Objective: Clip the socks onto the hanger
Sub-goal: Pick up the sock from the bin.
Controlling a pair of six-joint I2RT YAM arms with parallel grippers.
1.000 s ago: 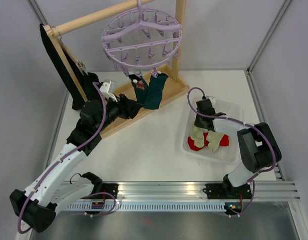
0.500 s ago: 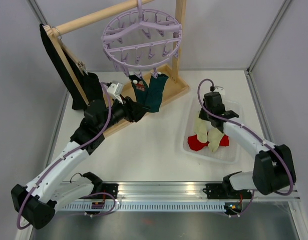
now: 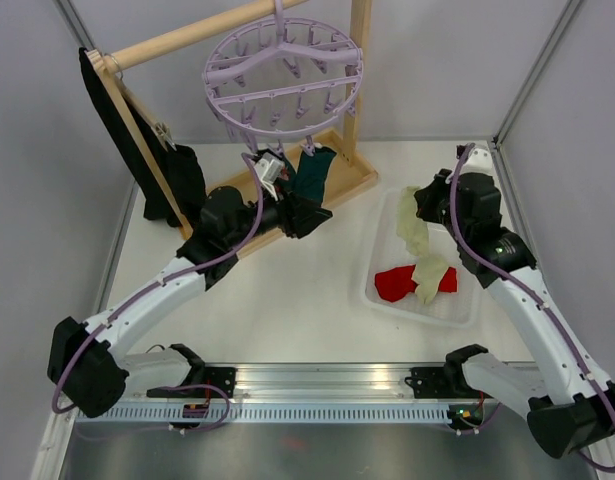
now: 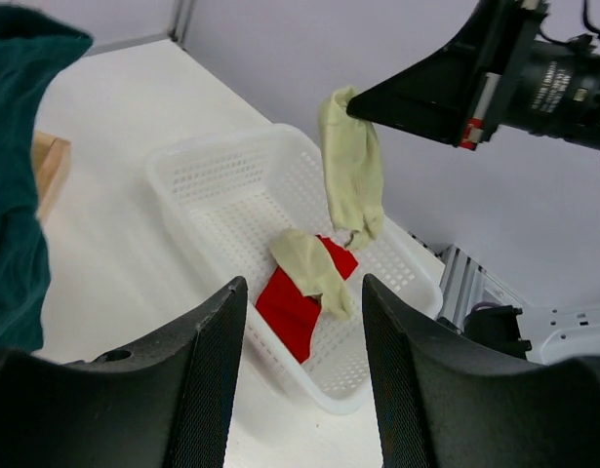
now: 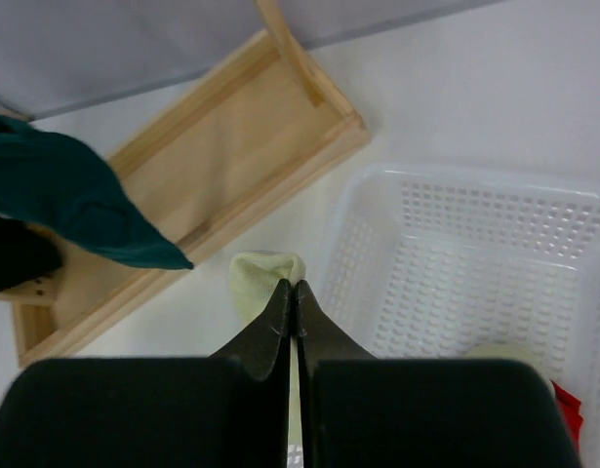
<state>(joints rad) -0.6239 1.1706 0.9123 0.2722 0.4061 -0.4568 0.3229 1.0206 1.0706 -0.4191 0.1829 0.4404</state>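
The left arm [image 3: 157,295] stretches forward and to the right, sharply bent at the elbow. Its claw [image 4: 304,285] has the fingers half open, with nothing between them. The right arm [image 3: 527,300] is raised with a bent elbow, forearm pointing left. Its claw [image 5: 293,292] has both fingers pressed together, seemingly pinching a pale sock [image 4: 350,166] by its top.

light: bright, even, diffuse | shadows: soft, faint | focus: sharp | glare: none

A white perforated basket [image 3: 459,305] is seen on the white table [image 3: 297,300], near the base of a wooden rack [image 3: 177,40]. A long black cloth [image 3: 122,125] is draped over the rack's left end.
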